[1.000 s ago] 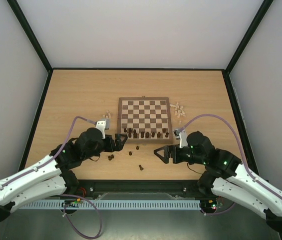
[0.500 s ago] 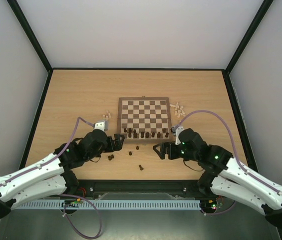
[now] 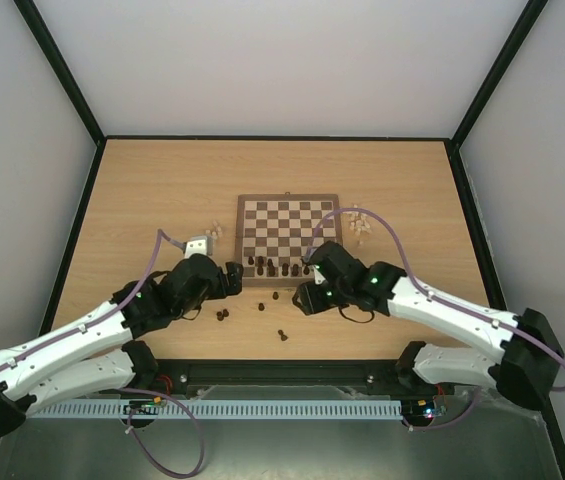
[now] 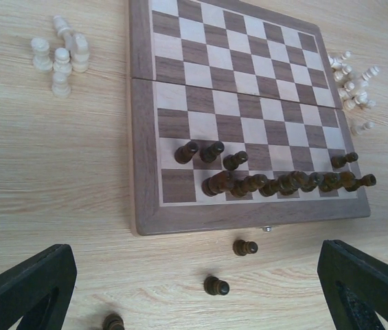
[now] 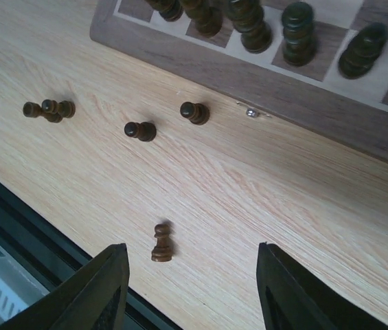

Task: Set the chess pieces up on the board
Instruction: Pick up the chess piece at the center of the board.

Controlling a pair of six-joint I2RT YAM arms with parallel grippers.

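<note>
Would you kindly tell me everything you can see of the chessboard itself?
The chessboard is a square wooden board with dark-brown and cream checks inside a brown frame. A seam crosses its middle and a small metal clasp sits on its near edge, so it looks like a folding board. It lies flat on the light wood tabletop. Dark chess pieces crowd its two nearest rows only; the other squares are bare.

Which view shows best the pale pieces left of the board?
The left wrist view: there the pale pieces are large and distinct. The top view shows only tiny specks; the right wrist view misses them.
</note>
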